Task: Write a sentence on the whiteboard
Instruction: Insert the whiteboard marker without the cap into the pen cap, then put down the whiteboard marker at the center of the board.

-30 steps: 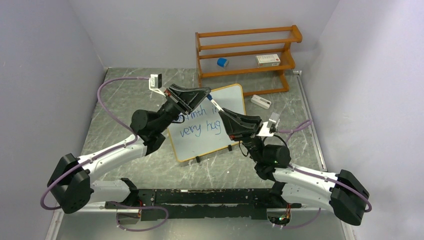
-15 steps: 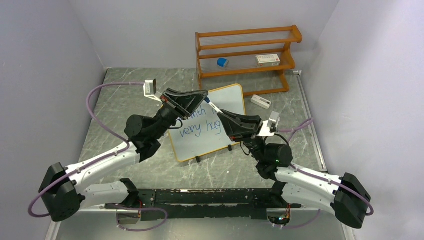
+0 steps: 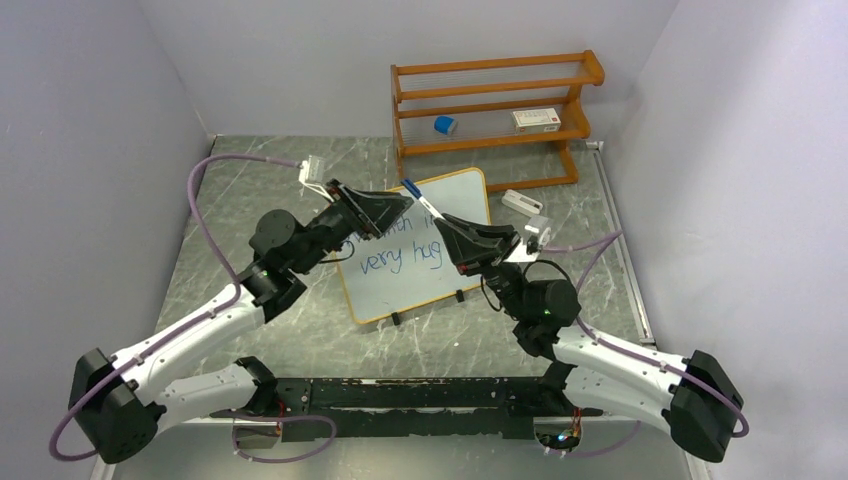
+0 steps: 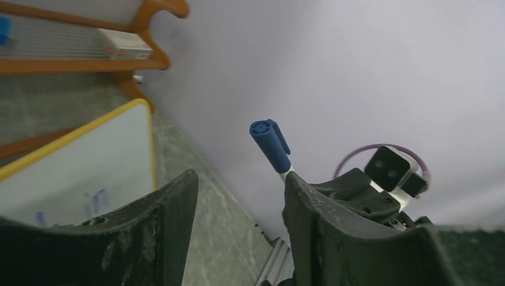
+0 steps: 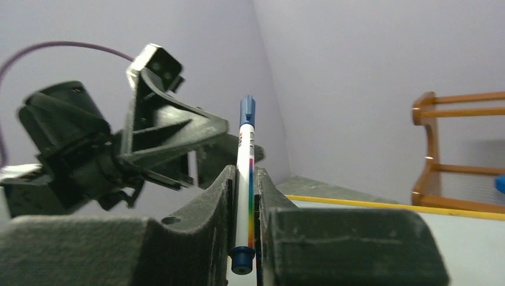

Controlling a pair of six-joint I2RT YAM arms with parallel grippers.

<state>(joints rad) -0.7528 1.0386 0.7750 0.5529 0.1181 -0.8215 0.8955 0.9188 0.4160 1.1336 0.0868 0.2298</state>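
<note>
You have one whiteboard (image 3: 420, 290), one blue-capped marker (image 5: 245, 179), two grippers: right gripper (image 3: 445, 226) clamped tight on it mid-frame, left gripper (image 4: 241, 179) parted, gripping nothing

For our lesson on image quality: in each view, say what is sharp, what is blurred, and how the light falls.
Top view: even, soft light, faint shadows, no glare on the board; the writing reads clearly. Left wrist view: the marker cap is crisp, the writing blurs. Right wrist view: the marker is sharp, the rack behind is soft.
</note>
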